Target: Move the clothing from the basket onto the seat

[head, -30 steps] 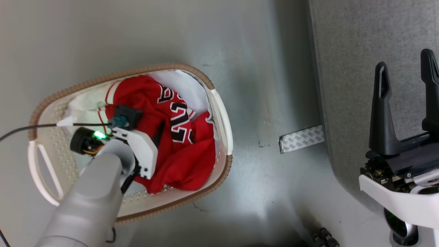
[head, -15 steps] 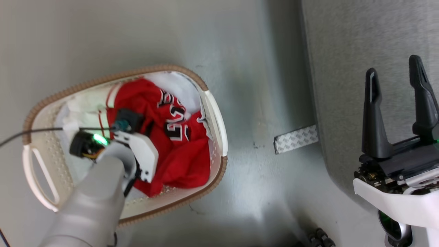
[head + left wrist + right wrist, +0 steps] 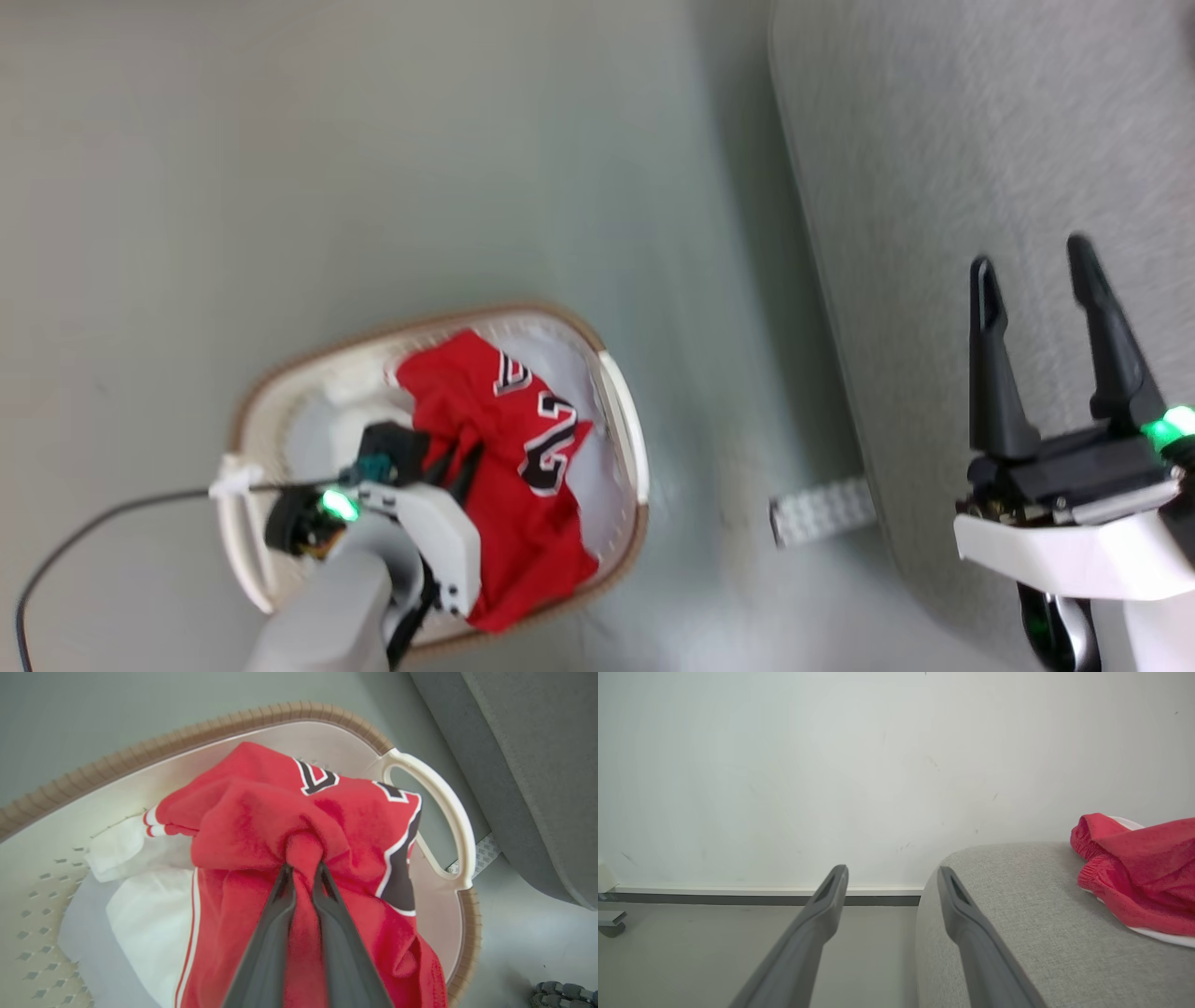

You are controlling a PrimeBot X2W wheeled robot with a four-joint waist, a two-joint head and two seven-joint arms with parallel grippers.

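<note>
The two long dark left fingers (image 3: 271,933) are pinched on a bunched fold of a soft bright red sports garment with black-and-white lettering and white striped trim (image 3: 261,812). The cloth is gathered into a knot right at the tips and drapes down on both sides of them. This garment is being lifted out of the rounded cream-white plastic laundry basket with small holes and a thin brown rim (image 3: 280,711), its lower folds reaching the basket's near wall. Under and beside it in the basket is a crumpled white cloth (image 3: 140,914), and one white looped handle of the basket shows past the lettering. In the head view, which is blurred, the basket stands on the pale grey floor (image 3: 280,140), apart from the large light grey woven-fabric seat (image 3: 934,140). A patterned strip of tape (image 3: 822,509) lies on the floor at the seat's edge.

The right fingers (image 3: 994,392) are spread apart and hold nothing; they hang over the seat. In the right wrist view a second red garment (image 3: 1134,872) lies on the seat's top with something white under it.
</note>
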